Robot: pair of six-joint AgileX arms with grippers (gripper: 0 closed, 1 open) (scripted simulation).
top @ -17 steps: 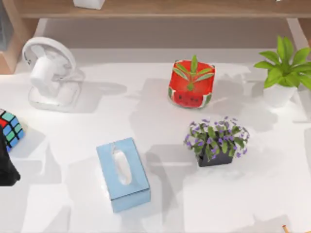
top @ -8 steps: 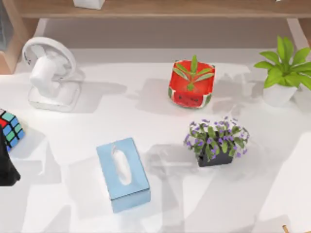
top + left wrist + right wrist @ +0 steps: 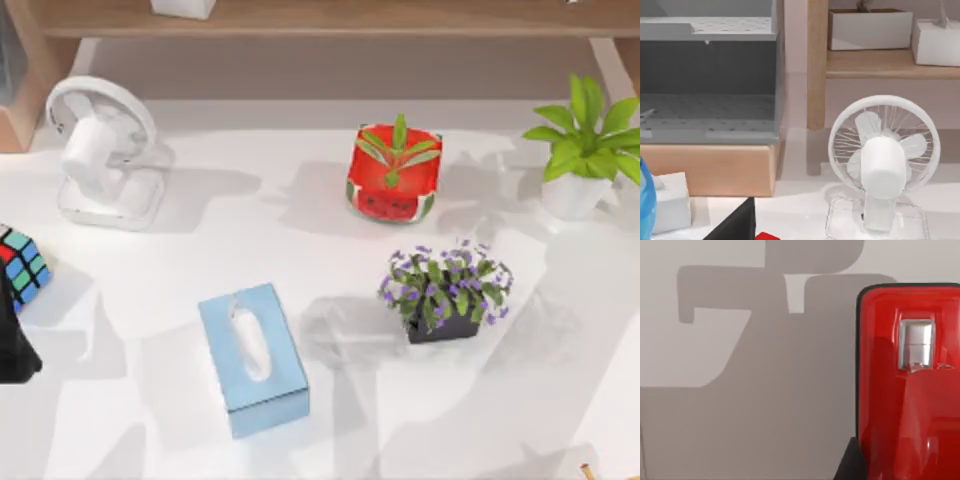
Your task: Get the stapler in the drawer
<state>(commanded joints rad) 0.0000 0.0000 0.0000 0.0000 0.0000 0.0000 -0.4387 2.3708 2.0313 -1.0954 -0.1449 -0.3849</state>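
White tabletop [image 3: 330, 420] runs across the whole workspace, backed at the far edge by a wooden shelf [image 3: 330, 18]; on it I see a white desk fan [image 3: 100, 150] far left, a colour cube [image 3: 20, 265] at the left edge, a blue tissue box [image 3: 252, 358] near the middle, a watermelon-patterned pot [image 3: 392, 180], a purple-flowered planter [image 3: 445, 292] and a green plant in a white pot [image 3: 582, 150] far right. From my right wrist camera the stapler [image 3: 910, 385] sits close below, glossy red with a thin black rim and a small metal plate on top, lying on bare white surface; I cannot place it on the table from the top view. A red corner [image 3: 767, 236] also peeks in at the near edge of my left wrist view, which looks toward the fan and an open grey drawer [image 3: 707, 105] on a wooden base beyond the table's left end. I cannot tell how far either pincer is open, or whether either has hold of anything. I judge the stapler rigid, fairly light but dense for its size, and that shiny shell looks slippery. I would take it across its long sides, around the middle of the body, not by the hinged top arm, which could pivot under pressure.
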